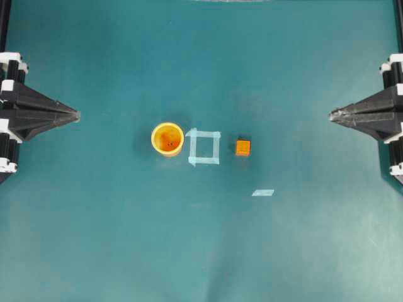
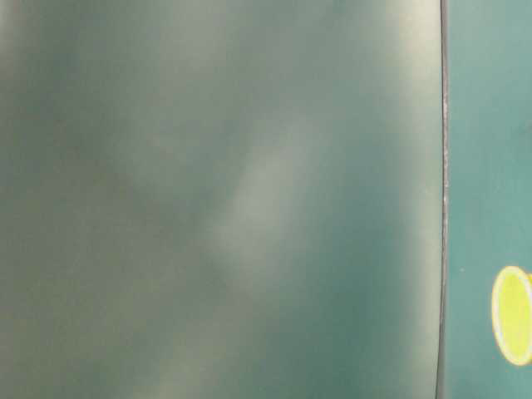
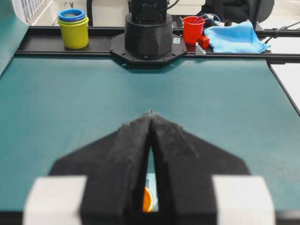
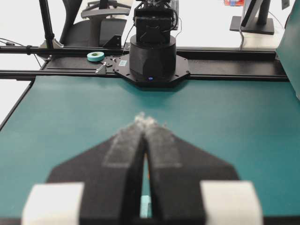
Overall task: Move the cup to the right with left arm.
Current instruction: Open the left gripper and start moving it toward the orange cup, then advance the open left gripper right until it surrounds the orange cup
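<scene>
cup [image 1: 167, 138] well apart from closed left fingers [image 1: 70, 116].

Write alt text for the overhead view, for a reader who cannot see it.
A yellow cup stands upright on a teal table, just left of a taped square outline, with a small orange cube to the square's right. The left gripper and right gripper, both shut, point inward from opposite edges, far from the cup.

Left claw [image 1: 77, 116] at the left edge, fingers pressed together, empty, right claw [image 1: 332, 115] opposite at the right edge, likewise closed
</scene>
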You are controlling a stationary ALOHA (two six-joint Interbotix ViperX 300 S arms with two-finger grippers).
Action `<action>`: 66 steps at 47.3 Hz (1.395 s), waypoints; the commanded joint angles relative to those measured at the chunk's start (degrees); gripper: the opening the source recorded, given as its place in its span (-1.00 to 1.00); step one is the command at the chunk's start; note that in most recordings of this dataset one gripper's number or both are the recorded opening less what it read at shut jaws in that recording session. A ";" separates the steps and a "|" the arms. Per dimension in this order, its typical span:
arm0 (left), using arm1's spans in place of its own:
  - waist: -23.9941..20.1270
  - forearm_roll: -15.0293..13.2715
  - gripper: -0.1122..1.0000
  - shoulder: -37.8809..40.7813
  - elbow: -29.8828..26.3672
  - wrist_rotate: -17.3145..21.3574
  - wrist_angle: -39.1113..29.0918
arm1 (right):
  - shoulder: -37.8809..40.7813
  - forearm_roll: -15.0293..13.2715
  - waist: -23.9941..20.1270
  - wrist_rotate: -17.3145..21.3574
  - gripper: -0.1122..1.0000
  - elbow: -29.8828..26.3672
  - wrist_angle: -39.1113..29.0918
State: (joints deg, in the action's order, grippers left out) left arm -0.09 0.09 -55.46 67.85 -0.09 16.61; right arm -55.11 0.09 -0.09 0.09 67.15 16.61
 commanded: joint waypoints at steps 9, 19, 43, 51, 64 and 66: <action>0.26 0.88 -0.80 0.18 -1.85 0.44 -4.39 | 2.02 0.18 0.09 0.35 -0.81 -1.32 -1.14; 0.26 0.88 -0.80 1.05 -1.67 0.44 -3.78 | 3.78 0.18 0.44 0.26 -0.81 -1.49 -0.09; 0.26 0.97 -0.54 8.44 -1.14 0.62 0.18 | 7.65 0.18 0.97 0.26 -0.81 -1.58 2.90; 0.18 0.97 0.16 10.20 -0.97 0.62 0.26 | 7.73 0.18 1.05 0.09 -0.81 -1.58 2.90; 0.18 1.05 0.43 17.75 -0.44 0.70 3.60 | 7.65 0.18 1.23 0.09 -0.81 -1.67 2.81; 0.26 0.97 0.44 19.42 -0.53 0.62 4.48 | 7.65 0.09 1.23 0.09 -0.81 -1.67 2.90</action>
State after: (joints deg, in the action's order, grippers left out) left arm 0.00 0.97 -37.97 67.85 0.53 19.34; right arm -47.55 0.09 1.05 0.18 67.15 18.81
